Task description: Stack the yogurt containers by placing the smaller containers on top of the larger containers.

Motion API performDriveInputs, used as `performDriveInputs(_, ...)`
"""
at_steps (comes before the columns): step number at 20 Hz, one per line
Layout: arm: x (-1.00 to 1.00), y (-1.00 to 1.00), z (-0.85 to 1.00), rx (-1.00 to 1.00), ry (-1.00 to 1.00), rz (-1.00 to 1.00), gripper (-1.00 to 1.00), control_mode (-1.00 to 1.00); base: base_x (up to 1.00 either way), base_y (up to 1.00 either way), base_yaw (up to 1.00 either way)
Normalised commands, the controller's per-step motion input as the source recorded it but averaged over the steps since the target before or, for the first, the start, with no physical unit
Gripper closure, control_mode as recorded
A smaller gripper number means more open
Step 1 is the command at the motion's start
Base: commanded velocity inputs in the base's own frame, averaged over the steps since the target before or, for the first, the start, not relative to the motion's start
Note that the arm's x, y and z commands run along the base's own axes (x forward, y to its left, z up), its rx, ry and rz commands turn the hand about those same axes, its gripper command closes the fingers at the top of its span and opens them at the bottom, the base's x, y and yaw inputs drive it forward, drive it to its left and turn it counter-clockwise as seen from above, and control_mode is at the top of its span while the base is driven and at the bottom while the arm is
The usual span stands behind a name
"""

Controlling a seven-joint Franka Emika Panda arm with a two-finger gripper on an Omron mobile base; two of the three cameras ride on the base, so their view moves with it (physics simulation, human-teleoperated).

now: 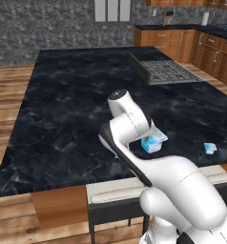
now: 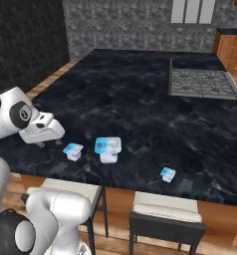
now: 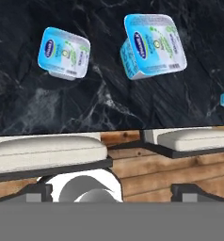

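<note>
Counter (image 2: 140,99): black marble island, all cups near its front edge.
Large tub (image 2: 108,149): unstacked.
Small cups: one (image 2: 72,151) just beside tub, other (image 2: 167,174) well apart.
Gripper (image 2: 42,144): fingers wide, empty (risk: nudging the cup off the edge).

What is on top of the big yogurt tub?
Nothing sits on the wide white plastic yogurt tub; its light-blue lid is bare. Two small white blue-lidded yogurt cups stand apart from it on the black marble counter. The tub's inside is covered.

Blue logos on yogurt lids (image 3: 156,43), print too blurred, apparently illegible.
</note>
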Motion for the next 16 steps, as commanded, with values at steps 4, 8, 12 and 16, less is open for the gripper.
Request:
performDriveInputs(4, 0.01, 0.11, -0.02, -0.09, 0.13, 0.00, -1.00, -1.00, 0.00, 0.00, 0.00)
performDriveInputs(8, 0.03, 0.05, -0.04, -0.06, 0.11, 0.00, -1.00, -1.00, 0.00, 0.00, 0.00)
performDriveInputs(12, 0.00, 0.00, -0.16, -0.03, 0.01, 0.00, -1.00, -1.00, 0.00, 0.00, 0.00)
performDriveInputs(16, 0.00, 0.00, -0.22, -0.02, 0.00, 0.00, -1.00, -1.00, 0.00, 0.00, 0.00)
